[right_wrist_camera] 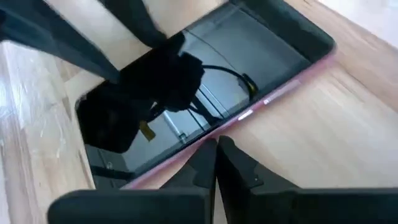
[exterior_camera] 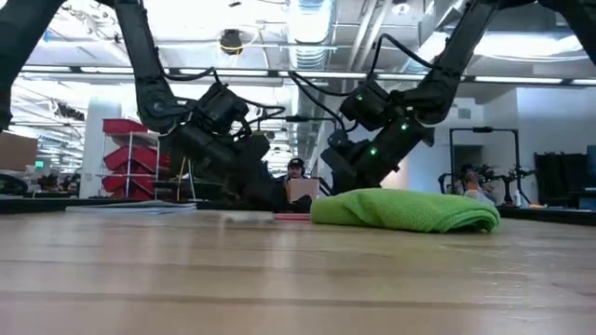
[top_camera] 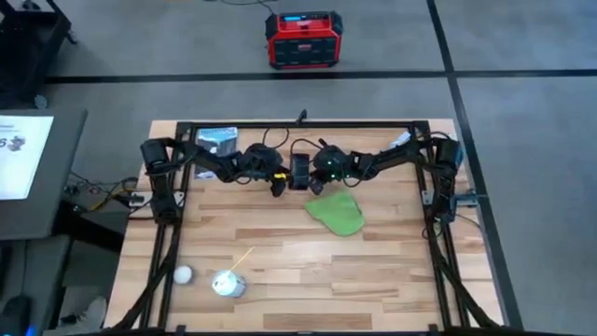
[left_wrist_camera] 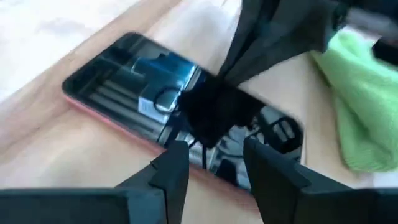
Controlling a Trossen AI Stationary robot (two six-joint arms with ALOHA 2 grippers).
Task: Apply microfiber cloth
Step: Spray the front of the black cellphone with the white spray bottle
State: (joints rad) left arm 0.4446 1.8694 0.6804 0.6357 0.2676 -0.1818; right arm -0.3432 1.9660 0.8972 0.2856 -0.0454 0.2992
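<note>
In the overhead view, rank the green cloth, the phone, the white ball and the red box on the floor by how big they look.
Largest to smallest:
1. red box
2. microfiber cloth, looking close to the box
3. phone, partly hidden by the arms
4. white ball

Both arms low, meeting mid-table: left hand [left_wrist_camera: 208, 165] fingers parted, right hand [right_wrist_camera: 216, 155] fingers together.

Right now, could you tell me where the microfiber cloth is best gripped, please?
Probably the microfiber cloth at its raised, bunched edge nearest the phone, coming from above: it lies in a soft folded heap flat on the table, so only a top pinch finds purchase.
</note>
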